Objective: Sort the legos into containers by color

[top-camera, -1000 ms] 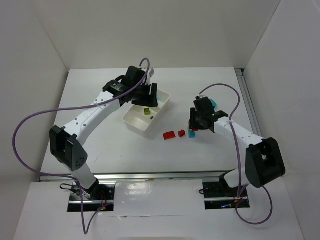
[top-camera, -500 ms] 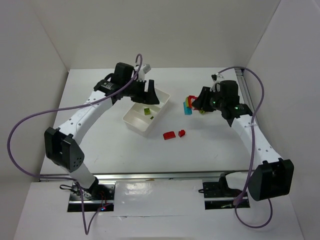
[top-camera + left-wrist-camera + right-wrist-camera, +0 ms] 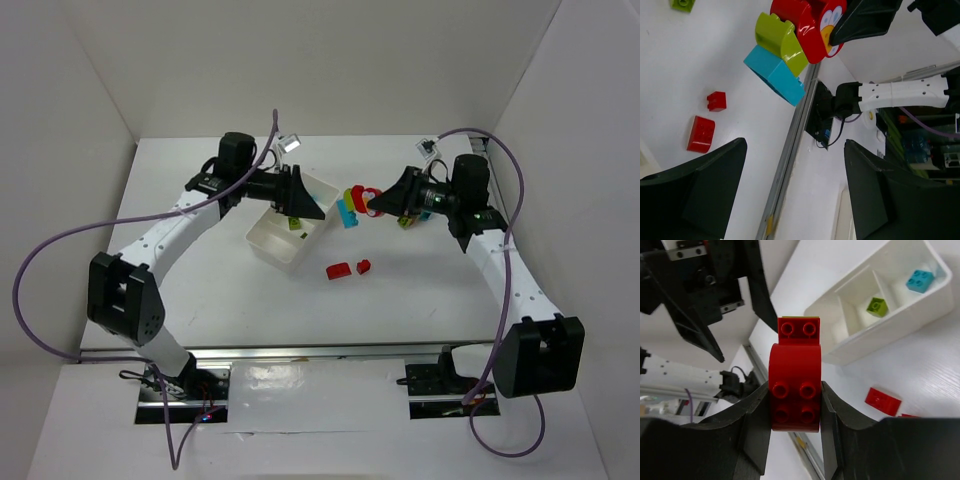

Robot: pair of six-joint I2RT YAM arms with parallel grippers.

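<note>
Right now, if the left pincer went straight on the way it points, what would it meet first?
Probably the multicolour brick stack held in the right pincer, just ahead of the open left pincer; depth is unclear.

Both arms reach inward from their bases, elbows bent outward, with the wrists turned so the two grippers face each other and stay apart. The left gripper points right, its jaws spread wide. The right gripper points left, its fingers clamped on a lego stack.
</note>
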